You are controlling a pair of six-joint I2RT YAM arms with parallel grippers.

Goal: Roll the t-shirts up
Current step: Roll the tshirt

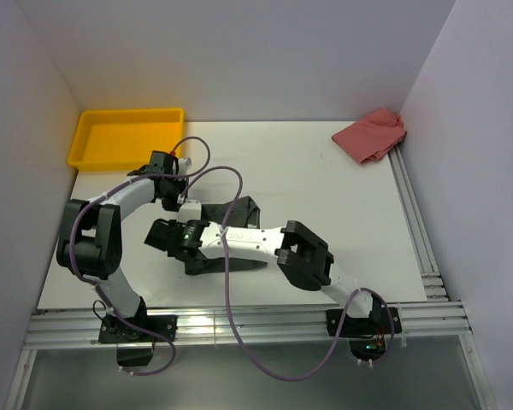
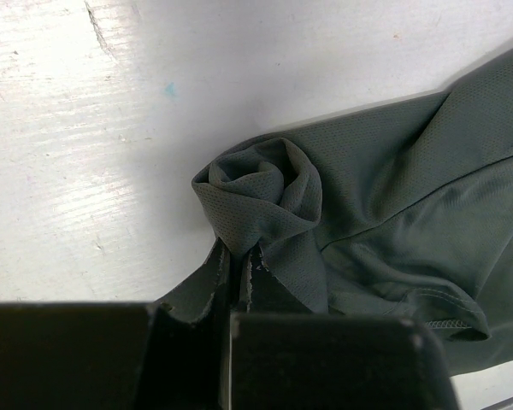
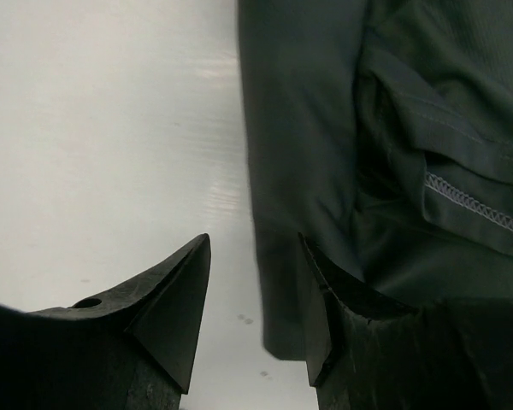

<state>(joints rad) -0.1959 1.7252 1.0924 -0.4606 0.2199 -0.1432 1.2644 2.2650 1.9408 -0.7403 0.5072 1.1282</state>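
Observation:
The dark charcoal-grey t-shirt (image 1: pixel 244 210) lies bunched in the middle of the table, mostly under the right arm. In the left wrist view one end of the t-shirt (image 2: pixel 393 188) is twisted into a small roll (image 2: pixel 269 192). My left gripper (image 2: pixel 239 254) is shut on the fabric just below that roll. My left gripper (image 1: pixel 179 193) sits at the shirt's far left end. My right gripper (image 1: pixel 161 237) is at the shirt's near left end. It stands open (image 3: pixel 255 243), with the folded edge of the t-shirt (image 3: pixel 325 128) lying against its right finger (image 3: pixel 325 299) and bare table between the jaws.
A yellow tray (image 1: pixel 85 152) stands at the back left corner. A crumpled red cloth (image 1: pixel 370 135) lies at the back right by the wall. Aluminium rails (image 1: pixel 419 231) run along the right and near edges of the white table (image 1: pixel 325 196).

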